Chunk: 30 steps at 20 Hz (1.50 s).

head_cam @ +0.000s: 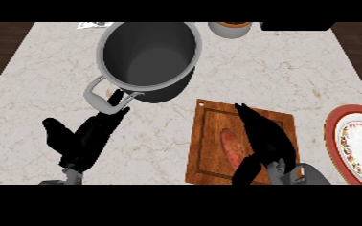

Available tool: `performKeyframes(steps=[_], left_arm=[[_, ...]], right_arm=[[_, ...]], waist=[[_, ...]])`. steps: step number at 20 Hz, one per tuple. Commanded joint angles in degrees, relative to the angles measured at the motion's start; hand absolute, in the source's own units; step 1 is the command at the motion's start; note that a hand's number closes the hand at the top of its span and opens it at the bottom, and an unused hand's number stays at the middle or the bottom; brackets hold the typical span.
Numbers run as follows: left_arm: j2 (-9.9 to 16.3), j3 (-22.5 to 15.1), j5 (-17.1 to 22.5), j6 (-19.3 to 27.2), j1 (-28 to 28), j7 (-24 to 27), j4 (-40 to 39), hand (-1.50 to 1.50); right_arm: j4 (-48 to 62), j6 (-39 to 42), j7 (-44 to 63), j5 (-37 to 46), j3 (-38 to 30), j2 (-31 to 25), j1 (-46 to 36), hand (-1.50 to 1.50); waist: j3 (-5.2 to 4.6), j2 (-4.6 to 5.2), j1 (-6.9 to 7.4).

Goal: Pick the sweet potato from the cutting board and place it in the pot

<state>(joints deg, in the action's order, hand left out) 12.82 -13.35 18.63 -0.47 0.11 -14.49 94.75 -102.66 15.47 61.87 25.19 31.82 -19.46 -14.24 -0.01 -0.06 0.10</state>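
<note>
A reddish sweet potato (232,146) lies on the wooden cutting board (209,139) at the lower right. My right hand (267,136) is over the board, its straight fingers running along the potato's right side and its thumb low at the potato's near end; it is open and partly hides the potato. The grey pot (148,57) stands empty at the upper middle, its light handle (99,96) pointing toward me. My left hand (83,136) is open at the lower left, its fingertips reaching up beside that handle.
A red-rimmed patterned plate (346,141) sits at the right edge. A small bowl (230,28) and a dark object (297,26) stand along the back edge, and a small item (96,25) lies at the back left. Dark wood borders the marble counter (56,67).
</note>
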Motion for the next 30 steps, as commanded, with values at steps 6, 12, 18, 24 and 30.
performKeyframes(steps=[6, 12, 18, 24, 30], left_arm=[[-1.36, 2.54, 0.15, -2.82, -2.46, 0.21, -3.82, 0.0], [-1.65, 3.27, 0.23, -4.05, -1.31, -0.96, -0.87, 0.0], [-4.06, 3.31, -3.4, -2.25, -4.01, -0.52, -4.03, 0.0], [-3.36, 2.33, -4.55, -4.75, 3.22, 0.38, 0.58, 0.0], [-6.36, 4.29, -4.2, -4.22, -0.64, -2.76, -0.25, 0.0]], right_arm=[[3.43, 4.1, 4.27, 3.5, -2.46, 3.64, 0.12, -1.5], [5.27, 2.96, -0.04, 7.34, -2.25, 4.73, 4.11, -1.5], [11.19, 2.14, -4.73, 11.13, -3.27, 6.59, 4.35, -1.5], [9.98, 4.66, -12.87, 8.02, -5.38, 8.25, 4.96, 1.5], [10.42, 4.12, -16.09, 13.97, -6.33, 9.2, 6.05, 1.5]], waist=[[-0.01, 0.06, -0.09], [0.01, 0.03, -0.07], [0.01, 0.08, -0.14], [0.02, 0.02, 0.11], [0.01, 0.03, -0.1]])
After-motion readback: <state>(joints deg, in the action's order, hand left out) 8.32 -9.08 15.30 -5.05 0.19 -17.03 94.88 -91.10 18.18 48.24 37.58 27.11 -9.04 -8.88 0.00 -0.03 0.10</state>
